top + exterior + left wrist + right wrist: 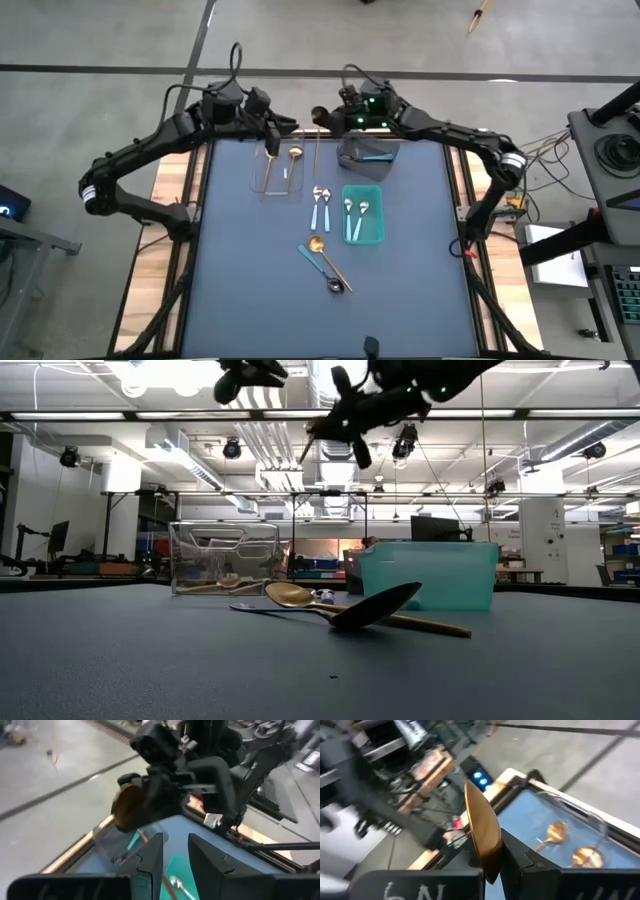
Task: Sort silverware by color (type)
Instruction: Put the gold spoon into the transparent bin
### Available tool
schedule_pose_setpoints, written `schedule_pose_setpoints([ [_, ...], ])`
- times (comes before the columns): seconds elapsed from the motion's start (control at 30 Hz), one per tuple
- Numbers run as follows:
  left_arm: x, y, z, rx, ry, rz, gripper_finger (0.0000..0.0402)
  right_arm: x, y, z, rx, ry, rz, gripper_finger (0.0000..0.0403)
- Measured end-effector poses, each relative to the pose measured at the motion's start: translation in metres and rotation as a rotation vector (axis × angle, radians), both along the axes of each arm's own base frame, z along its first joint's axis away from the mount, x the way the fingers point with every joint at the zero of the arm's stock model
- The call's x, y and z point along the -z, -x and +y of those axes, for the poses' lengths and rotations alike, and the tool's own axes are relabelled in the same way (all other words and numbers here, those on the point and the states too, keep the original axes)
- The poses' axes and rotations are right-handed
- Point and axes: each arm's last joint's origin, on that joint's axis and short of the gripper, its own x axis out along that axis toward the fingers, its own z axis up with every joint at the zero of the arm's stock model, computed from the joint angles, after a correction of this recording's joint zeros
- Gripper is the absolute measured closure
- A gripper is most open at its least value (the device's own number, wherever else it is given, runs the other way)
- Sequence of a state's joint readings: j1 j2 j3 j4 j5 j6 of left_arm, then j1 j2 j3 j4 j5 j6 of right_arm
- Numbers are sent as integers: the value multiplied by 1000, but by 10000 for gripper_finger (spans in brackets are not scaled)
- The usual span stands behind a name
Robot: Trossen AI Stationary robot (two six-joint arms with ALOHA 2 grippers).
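Note:
My right gripper [322, 117] hangs above the table's far edge, shut on a gold spoon [317, 150]. Just to its left my left gripper [288, 128] is open with nothing between its fingers [152, 857], and it faces the right gripper. The clear bin [278, 165] holds gold spoons. A teal-handled spoon lies in the grey bin [365, 155], and two light-blue-handled spoons lie in the teal bin [362, 213]. On the mat lie two more light-blue-handled spoons [320, 205], a gold spoon [325, 252] and a dark spoon with a teal handle [325, 272]. My right gripper pinches the gold spoon between its two fingers at the base of the bowl [487, 862]. The bowl [481, 827] sticks out edge-on past the fingertips. The handle [317, 155] runs back toward the table's near side. The spoon is lifted clear of table and bins.
The three bins stand in the far half of the mat, the clear one on the left, the grey and teal ones on the right. The gold and dark spoons on the mat lie crossed over each other [350, 612]. Wooden side rails [170, 190] flank the mat.

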State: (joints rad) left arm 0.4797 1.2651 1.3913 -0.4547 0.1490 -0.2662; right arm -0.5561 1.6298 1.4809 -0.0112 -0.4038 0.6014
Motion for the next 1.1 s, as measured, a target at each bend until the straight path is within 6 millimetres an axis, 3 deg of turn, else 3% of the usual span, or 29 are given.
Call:
schedule_pose_setpoints([
  [0.17, 7, 9, -15, -253, -35, 126, 325, 12, -10, -9, 67, -60, 20, 388],
  [0.27, 13, 3, -25, -292, -52, 156, 317, 16, -14, -12, 79, -60, 28, 388],
  [0.5, 36, -30, -21, -385, 28, 169, 248, 11, -18, -16, 117, -22, 6, 388],
  [0.7, 54, -61, -23, -347, -182, 276, 194, 2, -19, -15, 140, 36, -10, 388],
  [1.1, 73, -83, -15, -448, -247, 309, 206, -6, -22, -9, 113, 92, -20, 388],
])
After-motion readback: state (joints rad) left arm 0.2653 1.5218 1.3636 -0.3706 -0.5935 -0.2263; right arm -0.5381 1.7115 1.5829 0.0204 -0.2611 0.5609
